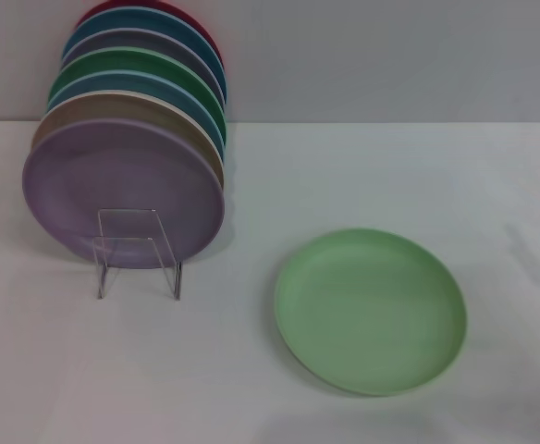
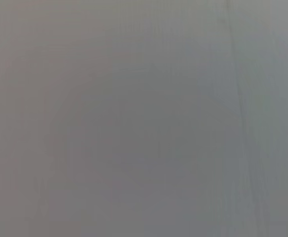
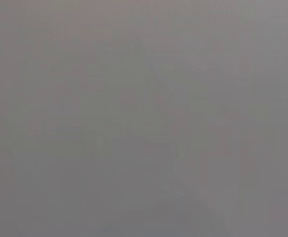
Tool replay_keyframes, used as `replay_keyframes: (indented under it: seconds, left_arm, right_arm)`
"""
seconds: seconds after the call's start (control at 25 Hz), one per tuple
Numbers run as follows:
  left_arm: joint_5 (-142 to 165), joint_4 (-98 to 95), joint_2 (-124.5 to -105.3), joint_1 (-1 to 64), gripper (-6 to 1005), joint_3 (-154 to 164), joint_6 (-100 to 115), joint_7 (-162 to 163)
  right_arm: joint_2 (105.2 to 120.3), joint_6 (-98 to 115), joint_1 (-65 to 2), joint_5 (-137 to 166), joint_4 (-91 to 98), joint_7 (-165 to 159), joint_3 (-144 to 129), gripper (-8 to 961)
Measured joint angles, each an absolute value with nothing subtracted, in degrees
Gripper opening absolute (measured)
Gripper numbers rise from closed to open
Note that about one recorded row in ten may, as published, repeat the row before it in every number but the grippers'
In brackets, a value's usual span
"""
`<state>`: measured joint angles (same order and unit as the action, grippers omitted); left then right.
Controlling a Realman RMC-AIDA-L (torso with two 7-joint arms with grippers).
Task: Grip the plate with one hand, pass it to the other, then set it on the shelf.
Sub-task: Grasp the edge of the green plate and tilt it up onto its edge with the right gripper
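Observation:
The pale mint-green plate [image 1: 370, 311] lies flat on the white table, right of centre and near the front. The metal wire shelf [image 1: 139, 252] stands at the left with several plates leaning upright in it; its front legs show below the lilac plate [image 1: 122, 190]. Neither gripper shows in the head view. Both wrist views show only a plain grey surface, with no fingers and no plate in them.
Behind the lilac plate stand a beige plate [image 1: 191, 129], a blue plate, a darker emerald-green plate [image 1: 136, 67], and further grey, blue and red plates. A grey wall [image 1: 390, 55] runs along the table's back edge. The white table [image 1: 362, 176] surrounds the mint plate.

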<state>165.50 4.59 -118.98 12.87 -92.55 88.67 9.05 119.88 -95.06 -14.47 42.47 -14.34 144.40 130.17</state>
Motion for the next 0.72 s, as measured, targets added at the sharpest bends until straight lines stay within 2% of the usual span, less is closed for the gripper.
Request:
replay_keyframes:
  seconds: [0.28, 0.56, 0.68, 0.72]
  left_arm:
    - [165.4, 4.6, -118.99, 12.8, 840, -92.5, 88.7, 9.0]
    - [165.2, 4.9, -118.97, 12.7, 839, -92.6, 88.6, 9.4]
    - [165.2, 4.8, -118.98, 12.8, 839, -92.6, 88.6, 9.5]
    - [165.2, 4.6, -118.99, 12.8, 839, -92.6, 88.6, 9.5]
  right_arm:
    - [119.33, -92.1, -15.2, 45.3, -18.7, 137.4, 128.3, 834]
    - [119.13, -67.6, -13.8, 62.5, -47.3, 105.8, 122.3, 835]
    - [119.06, -60.7, -14.0, 78.2, -60.3, 86.7, 120.2, 835]
    - [118.95, -59.5, -15.7, 91.8, -67.6, 72.8, 119.6, 835]
